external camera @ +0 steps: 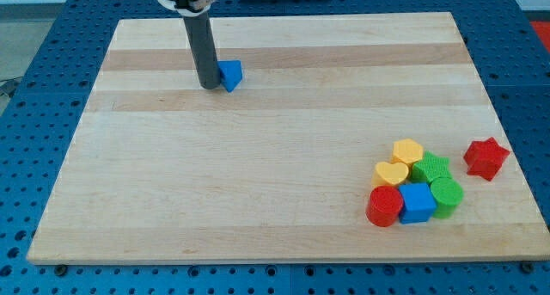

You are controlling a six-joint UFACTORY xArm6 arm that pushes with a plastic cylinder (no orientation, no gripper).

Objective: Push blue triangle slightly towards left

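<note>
Writing: no brand, label or lettering can be read anywhere in the camera view.
Arm: only the lower part shows, a straight dark rod coming down upright from a black and white collar at the view's top edge.
My tip (209,86): it rests on the board near the view's upper left, touching or just beside the left face of the small blue triangle block (230,74).
Pincer: the arm carries none, only the rod, so nothing is clasped.
Blue triangle block: near the board's top edge, left of centre, directly at the view's right of the rod, well apart from all other blocks.
Board: a pale wooden board (258,183) with lengthwise grain bands, lying on a blue perforated table (34,80).
Cluster: at the view's lower right, packed together, two yellow blocks, one rounded (408,150) and one heart-shaped (391,173); two green blocks, one jagged (431,168) and one rounder (447,193); a blue cube (417,202); a red cylinder (384,206).
Red star block (486,157): alone, just to the right of the cluster, near the board's right edge.
</note>
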